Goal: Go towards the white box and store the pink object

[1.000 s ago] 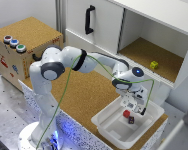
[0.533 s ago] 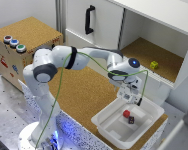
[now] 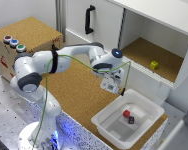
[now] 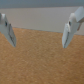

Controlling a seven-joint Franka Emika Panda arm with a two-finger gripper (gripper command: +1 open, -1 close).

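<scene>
The white box (image 3: 150,106) is a shallow white tub on the cork surface at the exterior view's lower right. The pink object (image 3: 126,113), a tiny reddish-pink block, lies on the tub's floor beside a tiny dark block (image 3: 131,120). My gripper (image 3: 116,91) hangs above the cork just off the tub's rim, toward the exterior view's left. It is apart from both blocks. In the wrist view the gripper (image 4: 38,43) is open, with nothing between the fingers (image 4: 9,31) and only cork below.
A yellow-green cube (image 3: 154,65) sits in the open compartment of the big white cabinet (image 3: 101,22) behind the tub. A cork-topped wooden box with buttons (image 3: 24,37) stands at the exterior view's left. A green cable (image 3: 69,57) runs along the arm.
My gripper has risen out of the tub and moved toward the exterior view's left. The pink block and the dark block have stayed on the tub's floor.
</scene>
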